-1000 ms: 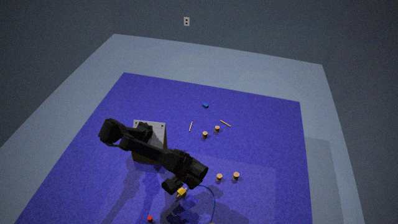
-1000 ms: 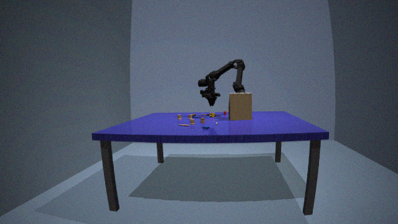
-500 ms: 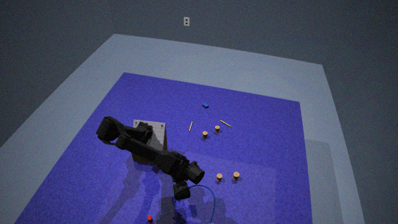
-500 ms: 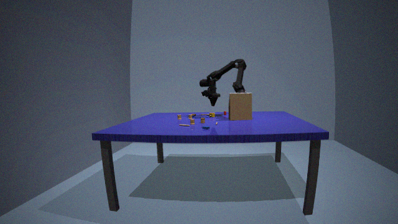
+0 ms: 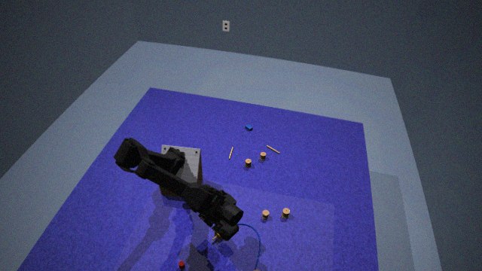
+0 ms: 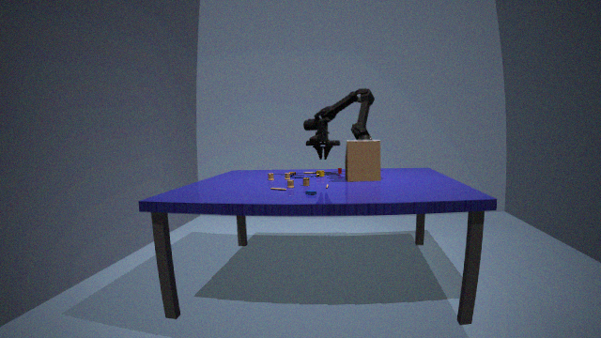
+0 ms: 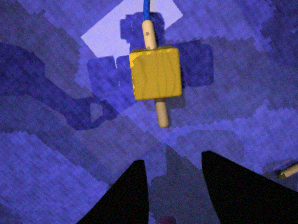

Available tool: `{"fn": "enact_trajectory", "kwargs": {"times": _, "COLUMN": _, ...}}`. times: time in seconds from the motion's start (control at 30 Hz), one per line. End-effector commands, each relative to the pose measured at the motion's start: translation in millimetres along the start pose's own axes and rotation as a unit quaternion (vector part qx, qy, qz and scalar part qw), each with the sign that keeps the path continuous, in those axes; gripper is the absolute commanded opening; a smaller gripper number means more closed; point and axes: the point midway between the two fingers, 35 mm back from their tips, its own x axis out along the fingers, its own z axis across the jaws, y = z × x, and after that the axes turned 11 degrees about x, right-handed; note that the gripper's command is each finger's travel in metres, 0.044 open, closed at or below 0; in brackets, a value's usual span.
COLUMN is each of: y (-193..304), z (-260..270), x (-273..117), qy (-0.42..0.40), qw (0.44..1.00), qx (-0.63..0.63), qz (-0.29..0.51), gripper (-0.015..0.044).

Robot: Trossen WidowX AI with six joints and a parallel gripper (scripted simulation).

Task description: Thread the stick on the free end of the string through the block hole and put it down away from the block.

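The yellow wooden block rests on the blue table. The wooden stick sits in its hole, with one end showing on each side. The blue string joins the stick's far end, at the top of the wrist view. The round button at the string's other end is just cut by the bottom edge in the top view. My gripper is partly open and empty, above the table, with the block ahead of its fingertips in the wrist view.
A loose stick lies right of the fingers in the wrist view. A red piece stands near the block. Several wooden cylinders, two loose sticks and a blue piece lie farther out. The arm stands on a tall box.
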Motion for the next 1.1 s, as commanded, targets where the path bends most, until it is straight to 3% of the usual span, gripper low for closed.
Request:
{"fn": "enact_trajectory", "kwargs": {"times": 0.0, "y": 0, "z": 1, "x": 1, "qy": -0.001, "qw": 1.0, "qx": -0.006, "qz": -0.002, "gripper": 0.0125}}
{"fn": "enact_trajectory", "kwargs": {"times": 1.07, "y": -2, "z": -1, "x": 52, "qy": -0.001, "qw": 1.0, "qx": -0.006, "qz": -0.002, "gripper": 0.0125}}
